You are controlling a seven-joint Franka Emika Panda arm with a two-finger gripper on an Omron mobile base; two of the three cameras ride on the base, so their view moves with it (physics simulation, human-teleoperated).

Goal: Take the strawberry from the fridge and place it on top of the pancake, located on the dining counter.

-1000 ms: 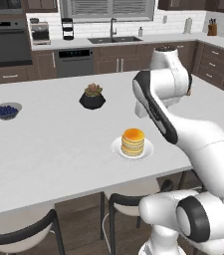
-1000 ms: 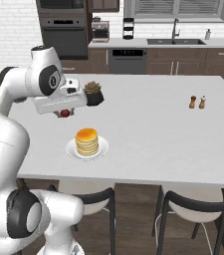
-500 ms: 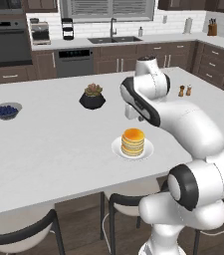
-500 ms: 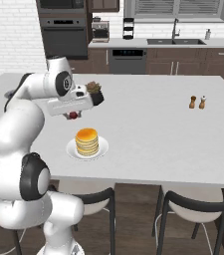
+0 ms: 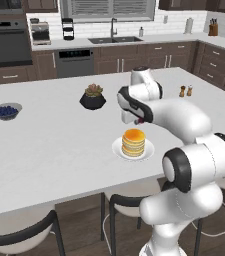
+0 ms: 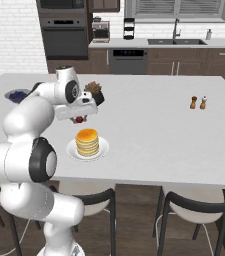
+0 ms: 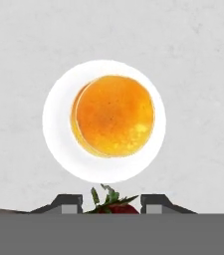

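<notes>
The two-finger tool point(image 7: 111, 201) is clenched on the tiny red strawberry point(image 7: 114, 207) with its green leaves, carrying it above the broad white desk point(image 5: 49, 150) just short of the short stack of golden-tan pancakes with an orange top point(image 7: 113, 115) on the small round white plate point(image 7: 58, 149). It likely hangs high to clear the stack before lowering. No readable writing shows anywhere.

Open air lies above the pancake point(image 7: 114, 115) stack, its orange top bare. The potted plant point(image 5: 93, 97) stands nearest, behind it on the bench point(image 5: 49, 145). The blueberry bowl point(image 5: 6, 111) and the two shakers point(image 6: 198, 102) sit well apart at either side.
</notes>
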